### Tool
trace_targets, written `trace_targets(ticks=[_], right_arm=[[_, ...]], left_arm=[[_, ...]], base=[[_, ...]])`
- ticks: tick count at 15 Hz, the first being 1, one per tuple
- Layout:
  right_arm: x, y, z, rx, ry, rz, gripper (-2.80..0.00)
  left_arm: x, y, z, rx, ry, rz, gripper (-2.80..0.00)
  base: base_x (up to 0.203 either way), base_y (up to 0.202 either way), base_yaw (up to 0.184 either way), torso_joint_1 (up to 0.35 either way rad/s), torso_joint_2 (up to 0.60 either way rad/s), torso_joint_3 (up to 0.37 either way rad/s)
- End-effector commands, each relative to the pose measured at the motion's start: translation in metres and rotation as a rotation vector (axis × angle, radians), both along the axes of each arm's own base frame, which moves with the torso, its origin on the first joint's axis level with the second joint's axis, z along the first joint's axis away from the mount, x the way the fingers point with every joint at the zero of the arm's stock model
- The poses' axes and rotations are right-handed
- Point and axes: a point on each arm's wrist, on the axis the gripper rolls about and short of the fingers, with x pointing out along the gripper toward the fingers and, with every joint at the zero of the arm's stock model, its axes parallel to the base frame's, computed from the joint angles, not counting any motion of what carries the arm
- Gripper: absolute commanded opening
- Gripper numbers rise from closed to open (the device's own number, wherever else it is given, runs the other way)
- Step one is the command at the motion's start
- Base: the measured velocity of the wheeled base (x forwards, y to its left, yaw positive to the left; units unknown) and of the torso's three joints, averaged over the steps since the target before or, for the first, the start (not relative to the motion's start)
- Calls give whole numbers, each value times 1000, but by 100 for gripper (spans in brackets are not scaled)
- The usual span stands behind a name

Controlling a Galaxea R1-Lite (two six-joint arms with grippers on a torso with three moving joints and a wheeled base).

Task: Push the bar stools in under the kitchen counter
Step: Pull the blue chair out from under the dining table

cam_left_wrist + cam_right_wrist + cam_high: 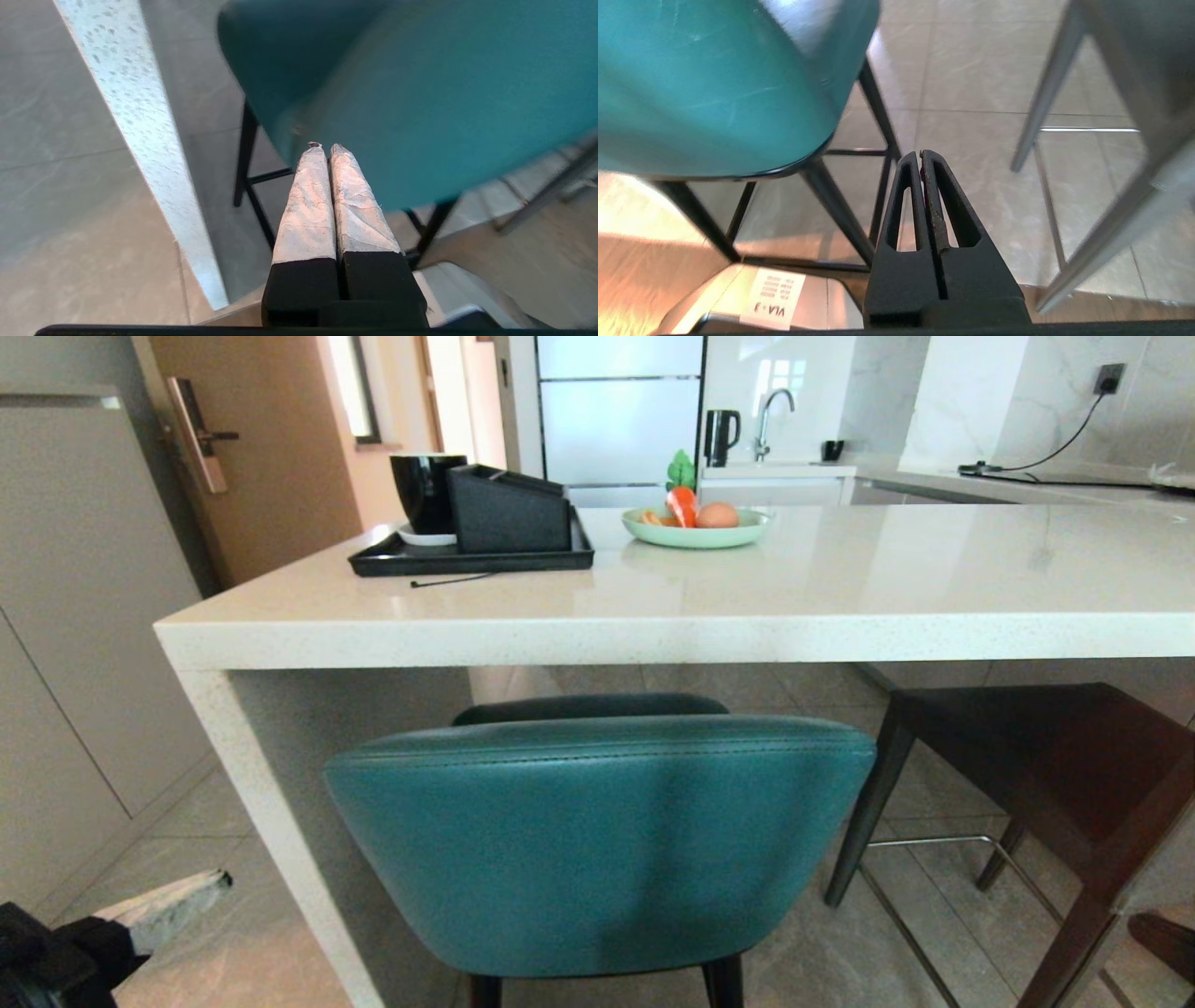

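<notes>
The teal bar stool [597, 840] stands right in front of me, its rounded back just below the kitchen counter's [653, 639] thick white edge and its seat partly under the top. The dark brown bar stool [1055, 756] stands to its right, partly under the counter. My left gripper [326, 146] is shut and empty, its tape-wrapped tips short of the teal back [420, 93], out to its left with a clear gap. It also shows low at the left as the left gripper [201, 887]. My right gripper [920, 153] is shut and empty, low between the teal stool [714, 84] and the dark brown stool's leg [1045, 93].
The counter's white slab side leg [271, 821] stands close left of the teal stool. On the top sit a black tray [467, 558] with a mug and box, and a green plate [695, 530] of toy food. Grey cabinets [75, 644] line the left.
</notes>
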Motion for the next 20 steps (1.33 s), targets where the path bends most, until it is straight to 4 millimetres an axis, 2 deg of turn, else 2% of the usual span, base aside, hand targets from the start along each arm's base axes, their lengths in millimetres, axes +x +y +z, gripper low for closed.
trace_targets(ticks=[1, 6, 13, 20], right_arm=[[22, 5, -3, -6, 74, 60, -280], [45, 14, 2, -1, 108, 122, -280], [71, 26, 3, 4, 93, 179, -280], [101, 41, 5, 18, 38, 213, -280]], left_arm=[[32, -3, -12, 9, 80, 1, -280], [54, -17, -21, 33, 128, -35, -280], [110, -26, -47, 66, 55, 94, -280], [113, -32, -52, 64, 56, 76, -280]], base=[[0, 0, 0, 0, 0, 0], [0, 0, 0, 0, 0, 0], [0, 0, 0, 0, 0, 0], [0, 0, 0, 0, 0, 0]])
